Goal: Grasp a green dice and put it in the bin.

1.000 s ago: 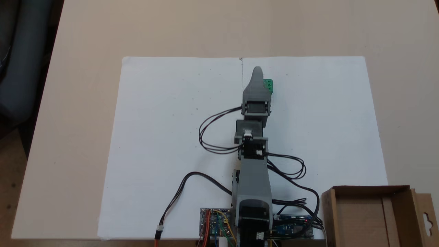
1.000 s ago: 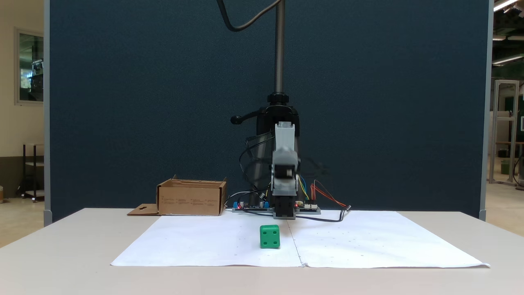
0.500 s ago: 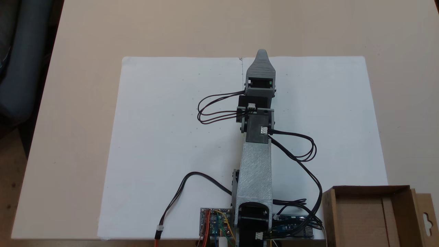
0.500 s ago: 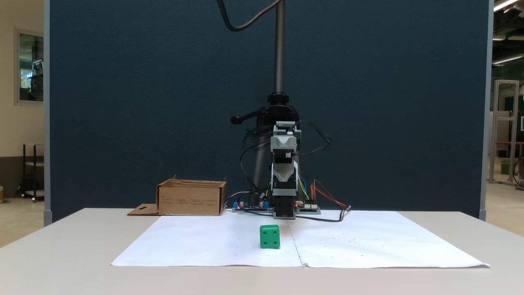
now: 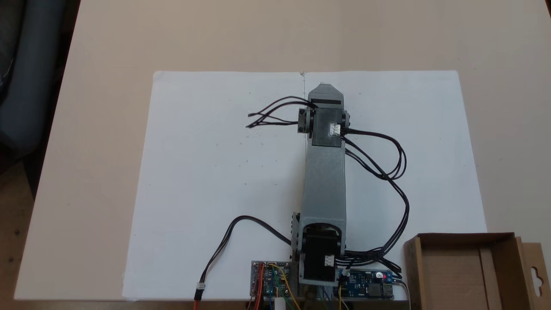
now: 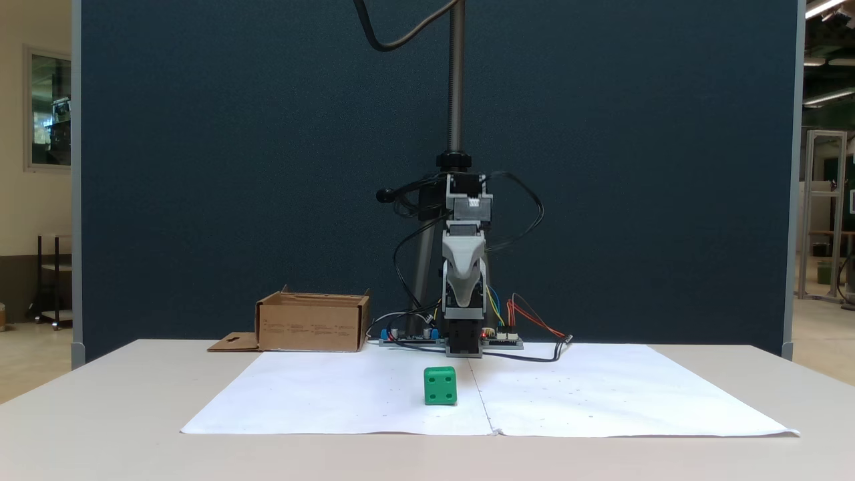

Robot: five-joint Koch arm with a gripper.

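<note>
The green dice (image 6: 440, 385) rests on the white paper, its four-pip face towards the front camera. In the view from above, the arm's wrist covers it. My gripper (image 6: 462, 308) hangs well above the dice, a little to its right, pointing down at the paper. From above, the gripper (image 5: 326, 91) shows as a grey wedge at the end of the stretched-out arm. Its jaws overlap in both fixed views, so I cannot tell whether they are open or shut. Nothing is seen held. The bin (image 5: 452, 275), an empty brown cardboard box, stands beside the arm's base (image 6: 312, 326).
A white paper sheet (image 5: 206, 172) covers the middle of the beige table. Circuit boards (image 5: 269, 282) and loose black cables (image 5: 396, 172) lie around the arm's base. A camera post (image 6: 456, 80) rises behind the arm.
The arm has stretched forward and its wrist has risen, turning the gripper from pointing outward to pointing down over the dice. The dice has stayed in place.
</note>
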